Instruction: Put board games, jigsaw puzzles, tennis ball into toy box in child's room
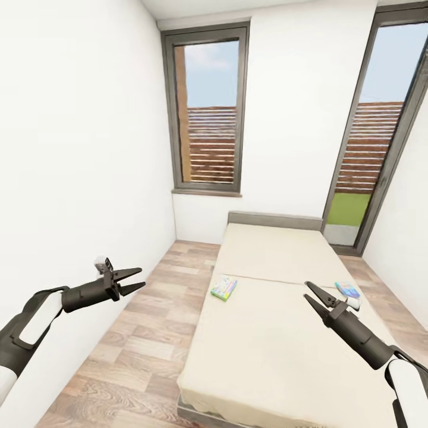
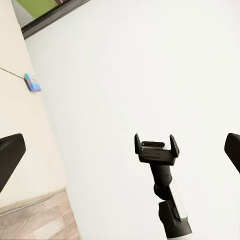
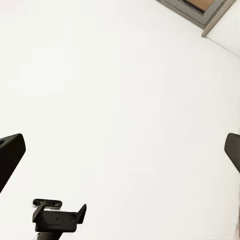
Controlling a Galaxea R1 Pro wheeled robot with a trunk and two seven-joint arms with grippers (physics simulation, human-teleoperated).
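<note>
A: In the head view, what is showing?
B: The bed [image 1: 279,333] is lying lengthwise through the centre and lower right of the frame, its cream mattress bare but for two board games. The green-white board game [image 1: 224,288] is lying flat near the mattress's left edge, about mid-frame. The light-blue board game [image 1: 348,291] is sitting at the mattress's right edge, just beyond the right gripper's tips.
A: And the arms?
B: The left gripper [image 1: 135,280] is hanging at lower left over the wood-plank floor [image 1: 137,351], its jaws parted and holding nothing. The right gripper [image 1: 309,291] is reaching in from lower right over the mattress, jaws likewise spread and empty. Two tall windows [image 1: 208,113] are standing in the far wall at the top of the frame.
A: The left wrist view?
B: The light-blue board game [image 2: 32,82] is appearing small at upper left on the mattress, and the right gripper [image 2: 156,144] is showing lower centre against the white wall, jaws apart.
A: The right wrist view?
B: The left gripper [image 3: 60,209] is sitting at lower left against the white wall; I cannot tell its jaws' spread from here. A window frame corner [image 3: 200,12] is cutting the upper right.
</note>
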